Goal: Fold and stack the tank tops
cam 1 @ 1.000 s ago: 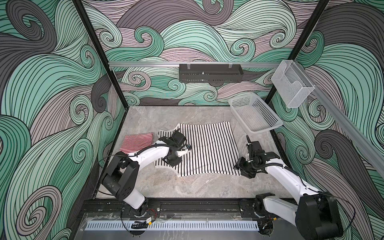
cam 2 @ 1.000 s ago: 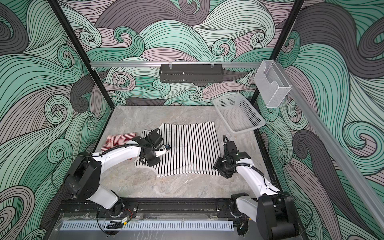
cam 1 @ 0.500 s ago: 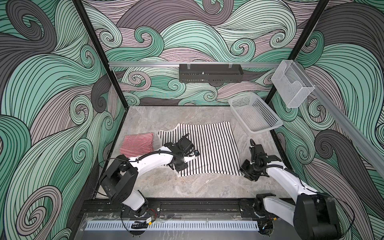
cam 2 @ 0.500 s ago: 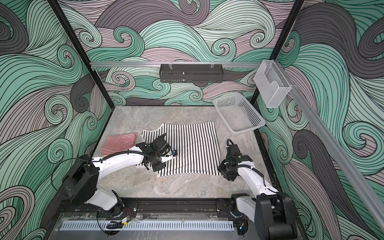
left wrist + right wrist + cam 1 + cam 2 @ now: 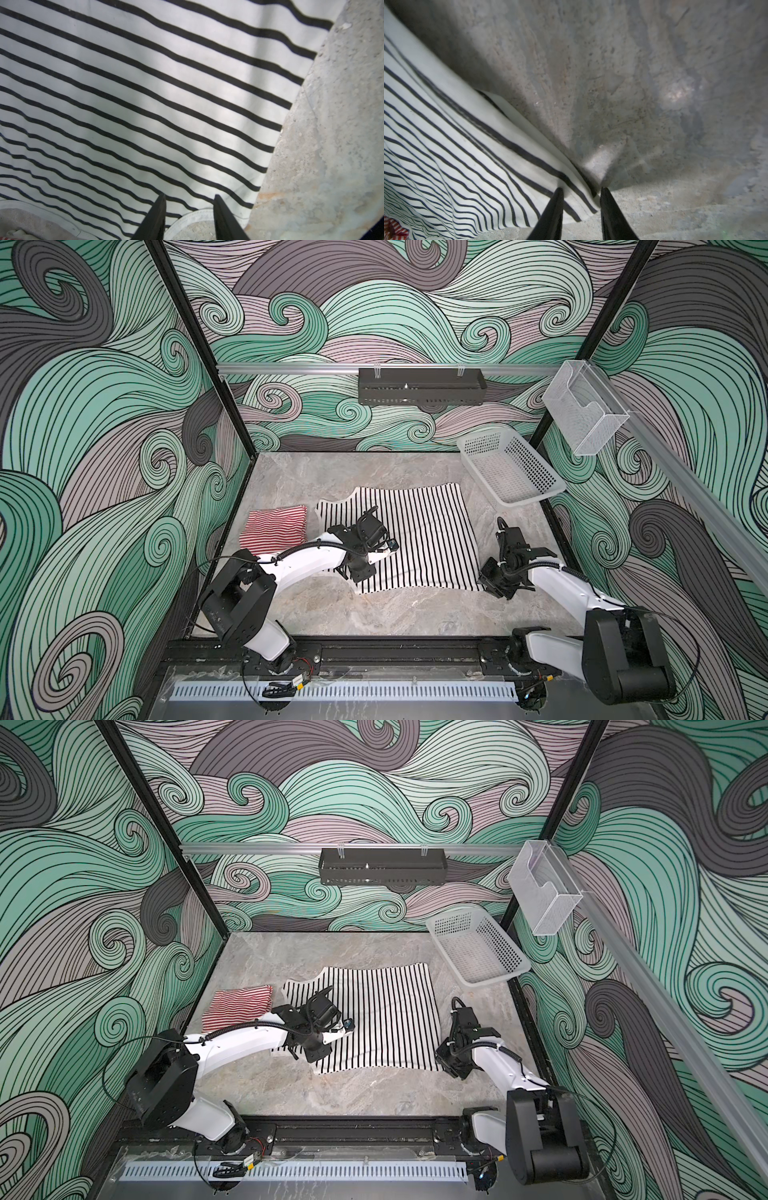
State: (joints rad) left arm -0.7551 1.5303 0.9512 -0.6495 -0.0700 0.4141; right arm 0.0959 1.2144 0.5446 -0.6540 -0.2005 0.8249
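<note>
The white tank top with black stripes [image 5: 424, 539] [image 5: 386, 1015] lies spread flat mid-table. The red-and-white tank top [image 5: 276, 526] [image 5: 241, 1002] sits folded to its left. My left gripper [image 5: 360, 574] [image 5: 318, 1052] is low at the spread top's near-left edge. In the left wrist view the left gripper [image 5: 189, 196] is open, its jaws either side of the curved white hem [image 5: 195, 215]. My right gripper [image 5: 496, 585] [image 5: 451, 1063] is at the near-right corner. In the right wrist view the right gripper [image 5: 581, 189] has its jaws apart, with the corner of the cloth [image 5: 579, 205] between them.
A white perforated basket [image 5: 478, 443] [image 5: 446, 923] stands tilted at the back right. On the back wall hangs a black tray [image 5: 419, 385]; a clear holder [image 5: 582, 410] is fixed to the right rail. Bare grey table [image 5: 395, 614] lies between the top and the arm bases.
My left gripper moved from the top's left side down to its near-left edge. The right gripper moved only slightly, at the near-right corner. The cloth stayed flat.
</note>
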